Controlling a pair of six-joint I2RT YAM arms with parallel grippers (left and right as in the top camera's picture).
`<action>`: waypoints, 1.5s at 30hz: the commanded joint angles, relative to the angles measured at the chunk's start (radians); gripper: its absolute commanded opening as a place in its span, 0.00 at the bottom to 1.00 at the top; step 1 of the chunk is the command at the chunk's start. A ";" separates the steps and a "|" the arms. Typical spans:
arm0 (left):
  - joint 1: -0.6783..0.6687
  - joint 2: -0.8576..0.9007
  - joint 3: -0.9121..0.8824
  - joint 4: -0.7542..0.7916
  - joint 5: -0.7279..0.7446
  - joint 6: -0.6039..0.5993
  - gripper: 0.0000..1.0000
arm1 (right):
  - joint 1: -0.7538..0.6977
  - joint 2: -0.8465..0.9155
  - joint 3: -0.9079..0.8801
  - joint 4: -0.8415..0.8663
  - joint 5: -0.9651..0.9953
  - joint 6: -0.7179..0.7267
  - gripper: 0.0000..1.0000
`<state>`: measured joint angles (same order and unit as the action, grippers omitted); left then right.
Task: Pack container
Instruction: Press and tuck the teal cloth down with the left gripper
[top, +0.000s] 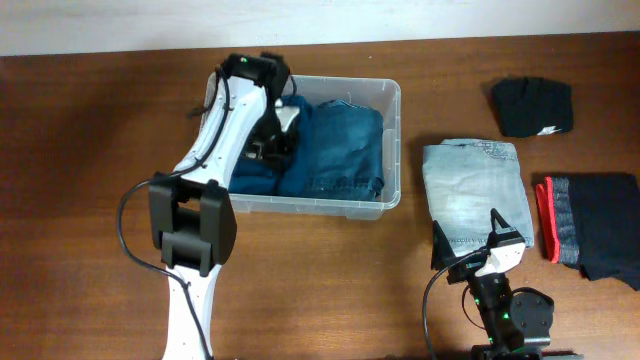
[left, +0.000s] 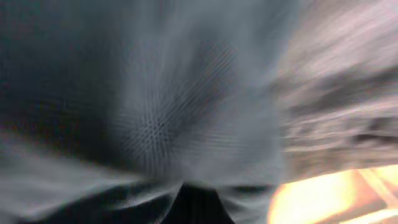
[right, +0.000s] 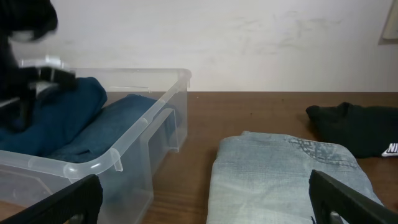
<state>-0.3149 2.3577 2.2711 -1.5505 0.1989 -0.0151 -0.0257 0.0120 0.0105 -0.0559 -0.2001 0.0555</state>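
1. Left fingers (top: 268, 148) are closed, buried in dark blue jeans (top: 340, 150) inside the container (top: 393, 140), mid-counter (top: 100, 150).
2. Right fingers (right: 348, 198) gape empty near pale jeans (top: 475, 185).
3. Risk: withdrawing may snag cloth and drag the dark blue jeans out.

We've got a white left arm (top: 222, 125) with chunky black joints (top: 190, 222) and a looping black cable (top: 121, 220).
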 joint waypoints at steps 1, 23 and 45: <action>-0.005 -0.032 0.130 0.035 0.003 0.019 0.01 | -0.008 -0.008 -0.005 -0.007 0.009 0.001 0.99; -0.005 0.128 0.166 0.309 -0.129 0.008 0.00 | -0.008 -0.008 -0.005 -0.007 0.009 0.001 0.98; 0.011 0.054 0.290 0.279 -0.215 0.008 0.23 | -0.008 -0.008 -0.005 -0.007 0.009 0.001 0.98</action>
<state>-0.3172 2.4855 2.5134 -1.2709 0.0605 -0.0101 -0.0257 0.0120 0.0105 -0.0555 -0.2001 0.0555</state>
